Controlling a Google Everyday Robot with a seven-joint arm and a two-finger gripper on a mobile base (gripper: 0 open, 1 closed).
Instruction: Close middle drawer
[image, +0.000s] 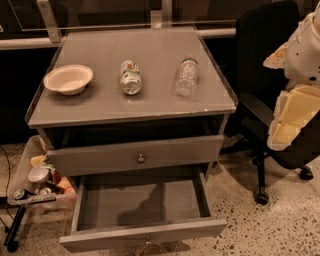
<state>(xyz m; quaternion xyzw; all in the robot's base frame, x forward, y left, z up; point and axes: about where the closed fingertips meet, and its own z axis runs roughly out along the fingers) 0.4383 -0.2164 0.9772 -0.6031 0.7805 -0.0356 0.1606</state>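
The middle drawer (142, 206) is pulled far out of the grey cabinet, and its inside is empty. Its narrow front (100, 239) is near the bottom edge of the view, with the small knob (148, 240) at its centre. Above it, the taller-fronted top drawer (135, 156) stands slightly out and has a round knob (140, 158). The lowest drawer is hidden under the open one. My gripper (290, 120), white and cream, hangs at the right edge. It is higher than the cabinet top, well to the right of the drawers, and touches nothing.
On the cabinet top (100, 107) are a beige bowl (68, 78), a can (130, 77) lying down and a clear plastic bottle (186, 76) lying down. A black office chair (265, 60) stands at the right. A bin of items (35, 180) stands at the left.
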